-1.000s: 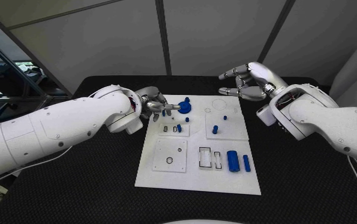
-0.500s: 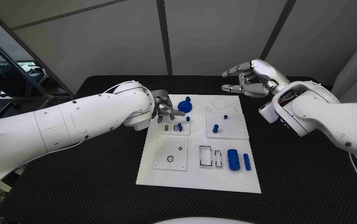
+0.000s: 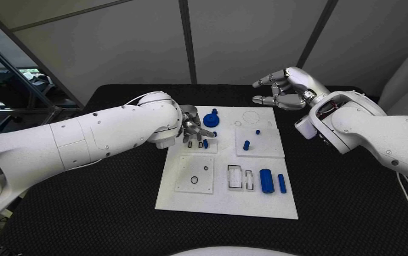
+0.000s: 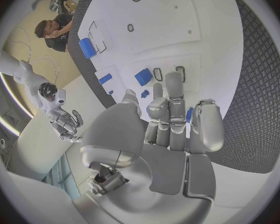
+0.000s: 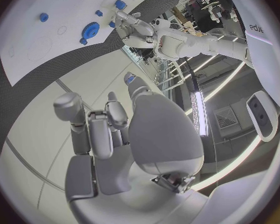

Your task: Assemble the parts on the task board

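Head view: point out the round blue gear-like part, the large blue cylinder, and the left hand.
Round blue gear-like part [image 3: 211, 121], head view, on its flat top face.
Large blue cylinder [image 3: 266, 182], head view, mid-length on its side.
Left hand [image 3: 192, 128], head view, middle of the hand.

Robotics lab or test cell. Black textured desk [image 3: 102, 209] boxed in by plain grey partition panels [image 3: 246, 32] with dark seams. White task board [image 3: 223, 200] with machined slots sits centre of the desk. Ceiling strip lights [image 5: 199, 109] and another white humanoid robot [image 5: 171, 37] show in the right wrist view.
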You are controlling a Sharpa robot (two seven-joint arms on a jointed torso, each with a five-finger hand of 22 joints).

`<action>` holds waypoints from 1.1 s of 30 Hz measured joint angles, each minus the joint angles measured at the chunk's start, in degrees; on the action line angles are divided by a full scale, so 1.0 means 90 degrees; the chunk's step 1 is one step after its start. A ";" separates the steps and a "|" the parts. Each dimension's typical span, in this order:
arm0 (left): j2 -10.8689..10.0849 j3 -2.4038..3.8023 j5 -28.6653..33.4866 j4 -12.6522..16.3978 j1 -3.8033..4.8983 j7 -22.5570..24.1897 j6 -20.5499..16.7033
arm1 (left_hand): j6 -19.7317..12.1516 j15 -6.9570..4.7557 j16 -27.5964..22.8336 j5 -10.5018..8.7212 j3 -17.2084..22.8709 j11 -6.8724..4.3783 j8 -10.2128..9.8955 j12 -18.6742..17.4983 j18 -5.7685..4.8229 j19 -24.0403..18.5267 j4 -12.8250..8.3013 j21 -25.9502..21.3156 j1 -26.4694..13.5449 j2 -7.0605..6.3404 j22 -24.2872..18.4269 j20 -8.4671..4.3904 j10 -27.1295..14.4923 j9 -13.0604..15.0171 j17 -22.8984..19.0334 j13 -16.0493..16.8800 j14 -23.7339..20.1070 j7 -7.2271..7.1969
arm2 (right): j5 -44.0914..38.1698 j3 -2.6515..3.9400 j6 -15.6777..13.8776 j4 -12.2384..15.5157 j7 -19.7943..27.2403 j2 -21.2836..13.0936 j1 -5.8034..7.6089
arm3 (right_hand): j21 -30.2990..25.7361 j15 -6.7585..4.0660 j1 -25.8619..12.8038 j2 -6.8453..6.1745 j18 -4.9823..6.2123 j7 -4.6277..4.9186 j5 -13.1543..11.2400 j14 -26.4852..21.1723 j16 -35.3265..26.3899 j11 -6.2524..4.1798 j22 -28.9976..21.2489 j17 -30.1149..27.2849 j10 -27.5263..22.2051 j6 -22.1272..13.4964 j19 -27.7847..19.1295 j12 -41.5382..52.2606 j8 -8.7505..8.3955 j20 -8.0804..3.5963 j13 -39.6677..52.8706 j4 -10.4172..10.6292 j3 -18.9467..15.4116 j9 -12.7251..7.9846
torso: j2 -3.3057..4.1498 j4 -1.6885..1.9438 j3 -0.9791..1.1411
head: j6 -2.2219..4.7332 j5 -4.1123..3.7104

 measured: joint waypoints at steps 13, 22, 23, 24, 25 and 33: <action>0.0051 -0.0017 -0.0019 -0.0005 0.0002 -0.0036 0.0286 | -0.0033 0.0000 0.0000 0.0000 0.0000 0.0001 0.0055 0.0029 0.0000 0.0000 0.0000 0.0000 0.0091 0.0090 0.0036 0.0000 0.0000 0.0106 0.0035 0.0021 0.0000 0.0012 | -0.0001 0.0000 0.0049 -0.0040 -0.0053 0.0043 0.0000 | 0.0000 0.0000 0.0000 0.0000 0.0000 0.0000 0.0069 0.0000 -0.0030 0.0000 -0.0008 0.0000 0.0000 0.0000 0.0000 0.0000 0.0000 0.0000 -0.0007 0.0000 0.0000 0.0000 | 0.0009 0.0000 -0.0005 | -0.0043 0.0018; 0.0059 -0.0018 -0.0015 0.0024 0.0002 -0.0042 0.0370 | -0.0048 0.0000 -0.0024 0.0033 0.0012 0.0002 0.0129 0.0059 0.0000 -0.0001 -0.0012 0.0000 0.0173 0.0172 0.0047 0.0000 0.0001 0.0225 0.0066 0.0052 0.0000 -0.0003 | -0.0001 -0.0001 0.0079 -0.0093 -0.0082 0.0084 0.0000 | 0.0000 0.0000 0.0000 0.0000 0.0000 0.0000 0.0069 0.0000 -0.0030 0.0000 -0.0007 0.0000 0.0001 0.0000 0.0000 0.0000 0.0023 0.0000 -0.0006 0.0000 0.0000 0.0000 | 0.0012 0.0001 -0.0008 | -0.0062 0.0007; 0.0060 -0.0018 -0.0013 0.0028 0.0002 -0.0042 0.0376 | -0.0048 0.0000 -0.0040 0.0033 0.0020 0.0002 0.0148 0.0059 0.0000 -0.0001 -0.0019 0.0008 0.0175 0.0174 0.0056 0.0000 0.0001 0.0242 0.0070 0.0059 0.0000 -0.0003 | -0.0001 -0.0001 0.0083 -0.0103 -0.0084 0.0090 0.0000 | 0.0000 0.0000 0.0001 0.0001 -0.0001 0.0000 0.0079 0.0000 -0.0030 0.0000 -0.0007 0.0000 0.0000 0.0000 0.0000 0.0000 0.0023 0.0000 -0.0006 0.0000 0.0000 0.0000 | 0.0012 0.0001 -0.0009 | -0.0067 0.0007; 0.0061 -0.0018 -0.0011 0.0030 0.0002 -0.0042 0.0380 | -0.0048 0.0000 -0.0050 0.0033 0.0020 0.0002 0.0152 0.0059 0.0001 -0.0001 -0.0019 0.0025 0.0220 0.0216 0.0059 0.0000 0.0001 0.0259 0.0077 0.0064 0.0000 -0.0004 | -0.0001 -0.0001 0.0085 -0.0110 -0.0086 0.0095 0.0000 | 0.0000 0.0000 0.0020 0.0020 0.0000 0.0000 0.0096 0.0000 -0.0030 0.0000 -0.0007 0.0000 0.0001 0.0000 0.0000 0.0000 0.0023 0.0000 -0.0006 0.0000 0.0000 0.0000 | 0.0012 0.0000 -0.0010 | -0.0068 0.0006; 0.0062 -0.0018 -0.0011 0.0031 0.0002 -0.0043 0.0382 | -0.0048 0.0000 -0.0051 0.0033 0.0020 0.0002 0.0152 0.0059 0.0001 -0.0001 -0.0019 0.0025 0.0225 0.0221 0.0060 0.0000 0.0001 0.0263 0.0079 0.0065 0.0000 -0.0004 | -0.0001 -0.0001 0.0086 -0.0112 -0.0087 0.0096 0.0000 | 0.0000 0.0000 0.0026 0.0026 -0.0001 0.0000 0.0096 0.0000 -0.0030 0.0000 -0.0007 0.0000 0.0001 0.0000 0.0000 0.0000 0.0023 0.0000 -0.0006 0.0000 0.0000 0.0000 | 0.0012 0.0000 -0.0010 | -0.0069 0.0006; 0.0074 -0.0018 0.0009 0.0039 0.0002 -0.0043 0.0393 | -0.0117 0.0000 -0.0087 0.0033 0.0109 -0.0018 0.0237 0.0059 0.0001 -0.0001 -0.0108 0.0025 0.0452 0.0274 0.0059 0.0000 -0.0020 0.0416 0.0118 0.0072 0.0000 -0.0026 | -0.0004 -0.0001 0.0109 -0.0155 -0.0099 0.0136 0.0000 | -0.0045 0.0001 0.0025 0.0026 -0.0001 0.0000 0.0125 0.0000 -0.0030 0.0000 -0.0040 0.0000 0.0001 0.0000 0.0000 -0.0025 0.0023 0.0000 -0.0020 0.0000 0.0000 -0.0005 | 0.0019 0.0001 -0.0010 | -0.0091 0.0008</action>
